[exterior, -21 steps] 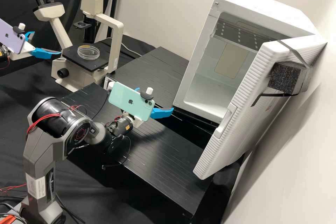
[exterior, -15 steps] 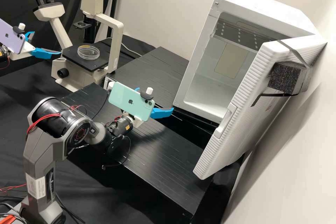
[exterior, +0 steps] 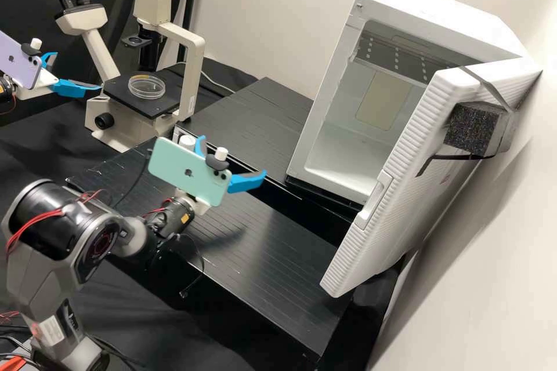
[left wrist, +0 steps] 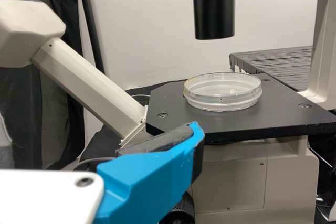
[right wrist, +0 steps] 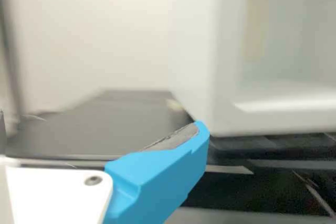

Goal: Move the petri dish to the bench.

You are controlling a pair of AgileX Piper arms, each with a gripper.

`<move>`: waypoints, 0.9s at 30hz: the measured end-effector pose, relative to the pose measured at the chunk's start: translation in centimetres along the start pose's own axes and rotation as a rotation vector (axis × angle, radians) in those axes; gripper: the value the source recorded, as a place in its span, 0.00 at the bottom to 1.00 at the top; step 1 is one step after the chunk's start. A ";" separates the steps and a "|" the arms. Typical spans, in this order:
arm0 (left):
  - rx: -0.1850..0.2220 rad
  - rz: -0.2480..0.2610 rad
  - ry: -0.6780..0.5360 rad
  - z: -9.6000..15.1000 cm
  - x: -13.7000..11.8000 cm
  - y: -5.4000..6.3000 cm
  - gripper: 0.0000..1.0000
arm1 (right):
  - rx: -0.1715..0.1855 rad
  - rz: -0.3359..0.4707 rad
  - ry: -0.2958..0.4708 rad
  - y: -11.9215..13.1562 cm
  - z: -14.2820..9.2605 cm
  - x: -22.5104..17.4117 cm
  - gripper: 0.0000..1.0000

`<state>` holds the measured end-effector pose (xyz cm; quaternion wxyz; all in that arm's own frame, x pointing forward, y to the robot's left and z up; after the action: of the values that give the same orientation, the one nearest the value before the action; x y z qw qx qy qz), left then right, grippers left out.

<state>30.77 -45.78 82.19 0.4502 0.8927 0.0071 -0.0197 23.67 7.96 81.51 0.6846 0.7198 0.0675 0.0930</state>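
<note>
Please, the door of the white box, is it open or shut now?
Open. In the high view the door stands swung away from the white box, and the box's inside shows.

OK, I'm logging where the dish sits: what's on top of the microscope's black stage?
A clear petri dish rests there, with screws in the stage around it. Whether an opening or insert lies beneath the dish, I can't tell.
</note>
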 end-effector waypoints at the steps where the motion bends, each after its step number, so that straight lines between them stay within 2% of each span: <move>1: 0.000 0.000 0.000 0.0 0.0 0.0 1.00 | -0.002 -0.008 0.041 -0.4 -1.1 -0.4 1.00; 4: 0.000 0.000 0.000 0.0 0.0 0.0 1.00 | -0.027 -0.047 0.146 -1.8 -4.0 -1.5 1.00; 9: 0.000 0.000 0.000 0.0 0.0 0.0 1.00 | -0.058 -0.082 0.254 -3.5 -7.9 -2.2 1.00; 11: 0.000 0.000 0.000 0.0 0.0 0.0 1.00 | -0.064 -0.079 0.272 -3.8 -9.0 -2.1 1.00; 16: 0.000 0.000 0.000 0.0 0.0 0.0 1.00 | -0.074 -0.062 0.290 -5.1 -12.0 -0.1 1.00; 27: 0.000 0.000 0.000 0.0 0.0 0.0 1.00 | -0.082 -0.193 0.275 -10.4 -14.9 5.0 1.00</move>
<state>30.77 -45.78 82.19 0.4502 0.8927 0.0071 -0.0197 25.48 24.09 72.03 0.7036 0.6618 0.2253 0.1272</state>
